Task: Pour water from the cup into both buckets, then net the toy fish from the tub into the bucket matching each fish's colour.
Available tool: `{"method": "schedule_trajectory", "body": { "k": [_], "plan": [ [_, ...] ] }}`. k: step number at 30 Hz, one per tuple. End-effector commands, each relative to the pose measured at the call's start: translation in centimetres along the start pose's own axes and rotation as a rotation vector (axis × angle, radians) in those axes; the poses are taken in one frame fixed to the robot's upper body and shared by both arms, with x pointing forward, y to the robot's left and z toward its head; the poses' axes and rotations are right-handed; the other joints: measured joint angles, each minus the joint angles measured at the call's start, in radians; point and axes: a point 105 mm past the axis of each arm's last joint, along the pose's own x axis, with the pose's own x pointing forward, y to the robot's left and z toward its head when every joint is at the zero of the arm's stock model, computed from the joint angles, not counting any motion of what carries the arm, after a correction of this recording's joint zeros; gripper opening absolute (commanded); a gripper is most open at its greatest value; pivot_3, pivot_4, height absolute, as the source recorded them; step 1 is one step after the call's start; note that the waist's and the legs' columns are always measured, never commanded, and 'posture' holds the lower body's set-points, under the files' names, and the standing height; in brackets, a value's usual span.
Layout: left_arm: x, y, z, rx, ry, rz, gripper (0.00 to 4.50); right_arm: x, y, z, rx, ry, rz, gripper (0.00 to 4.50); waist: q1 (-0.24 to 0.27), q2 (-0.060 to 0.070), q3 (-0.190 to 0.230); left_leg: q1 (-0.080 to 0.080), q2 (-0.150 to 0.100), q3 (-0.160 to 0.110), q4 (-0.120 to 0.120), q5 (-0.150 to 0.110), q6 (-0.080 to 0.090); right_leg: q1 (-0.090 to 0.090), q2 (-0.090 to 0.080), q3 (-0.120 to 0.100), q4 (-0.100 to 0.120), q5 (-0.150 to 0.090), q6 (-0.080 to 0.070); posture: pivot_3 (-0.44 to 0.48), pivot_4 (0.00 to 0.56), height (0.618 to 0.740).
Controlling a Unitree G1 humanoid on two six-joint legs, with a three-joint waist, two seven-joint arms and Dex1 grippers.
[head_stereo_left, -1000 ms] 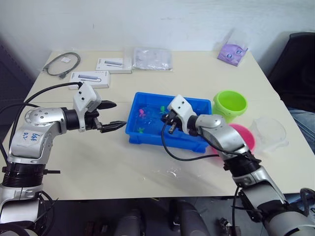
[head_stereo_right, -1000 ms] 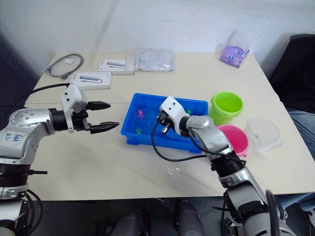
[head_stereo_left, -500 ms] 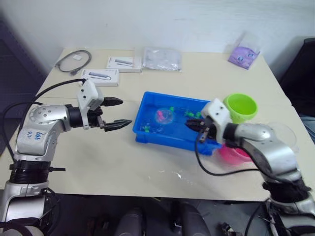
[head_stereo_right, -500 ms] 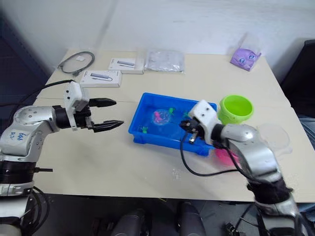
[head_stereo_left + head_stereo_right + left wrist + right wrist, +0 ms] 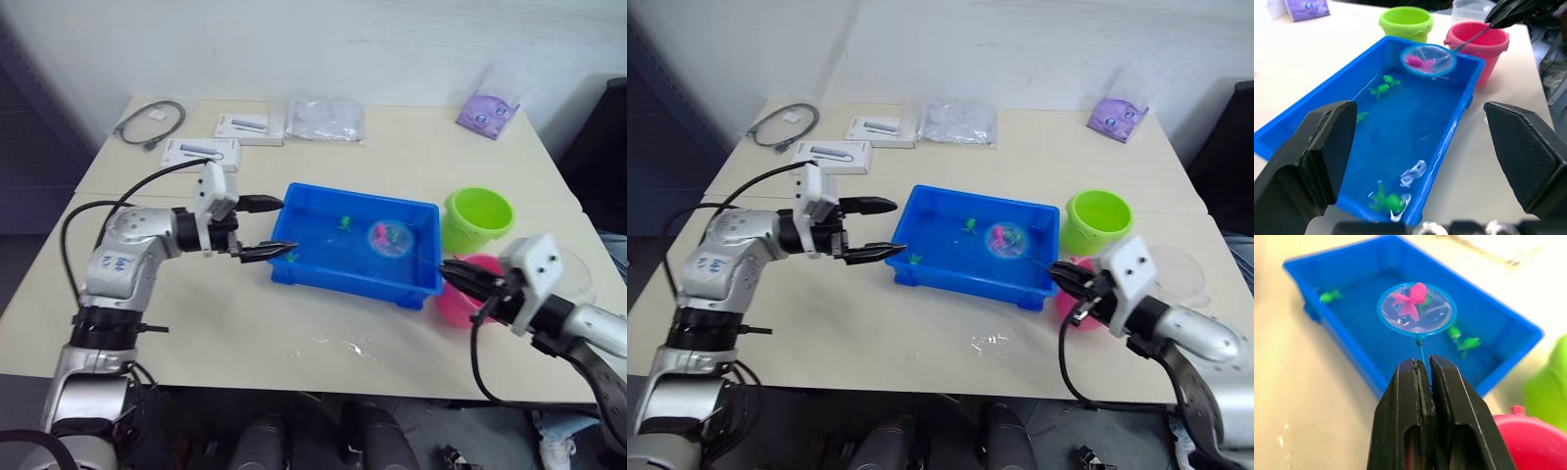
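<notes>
On the worktop (image 5: 294, 323), your head view shows the left claw (image 5: 266, 227) spread beside the tub (image 5: 323, 279), and in your right wrist view the right claw (image 5: 1424, 373) pinches the net (image 5: 1416, 309), a pink fish (image 5: 1411, 298) inside, over the tub.

The tub (image 5: 1447, 147) is glossy bright blue plastic, wet and shining inside. The net (image 5: 1416, 309) has a smooth light blue rim and fine, see-through mesh. The green bucket (image 5: 477, 219) and pink bucket (image 5: 1478, 45) look like smooth moulded plastic. The table (image 5: 245, 323) is matt cream. The fingers (image 5: 1406, 431) are matt black.
</notes>
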Motion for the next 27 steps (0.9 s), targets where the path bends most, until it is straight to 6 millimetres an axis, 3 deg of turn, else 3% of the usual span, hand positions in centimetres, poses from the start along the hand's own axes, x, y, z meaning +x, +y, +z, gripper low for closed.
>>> {"method": "schedule_trajectory", "body": {
  "k": [1,9,15,18,27],
  "plan": [
    [0.8,0.0,0.5,0.029,-0.022,-0.045,4.46,-2.5,0.0,2.1,-0.065,-0.082,-0.061,0.0,0.001,0.0,0.0,0.0,0.0,0.0,0.0,0.0,0.0,0.0,0.0,0.0,0.0,0.0,0.0,0.0,0.15,0.74],
    [3.3,-0.3,-0.2,0.023,-0.029,-0.152,4.46,-8.7,-1.3,0.9,-0.131,-0.067,-0.306,0.0,0.003,0.0,0.0,0.001,-0.002,-0.001,0.0,0.0,0.003,0.004,0.003,0.0,-0.002,0.001,0.002,0.0,0.15,0.74],
    [4.7,-0.4,-0.3,0.018,-0.041,-0.207,4.46,-12.7,-2.0,-1.7,-0.338,0.052,-0.471,0.0,-0.001,0.0,0.0,0.004,-0.002,0.0,0.0,0.0,0.004,0.007,0.004,0.001,-0.003,0.001,0.003,0.0,0.15,0.74],
    [5.1,-0.5,-0.3,0.016,-0.046,-0.224,4.46,-13.6,-2.4,-2.6,-0.459,0.092,-0.536,0.0,-0.004,0.0,0.0,0.007,-0.002,0.0,0.0,0.0,0.004,0.009,0.004,0.002,-0.006,0.001,0.003,0.0,0.15,0.74],
    [5.3,-0.6,-0.4,0.024,-0.044,-0.241,4.46,-13.7,-2.8,-5.7,-0.81,0.208,-0.589,0.0,-0.004,0.0,0.0,0.014,-0.002,0.001,-0.002,-0.001,0.004,0.014,-0.001,0.004,-0.007,0.001,0.002,0.0,0.15,0.74]
  ]
}}
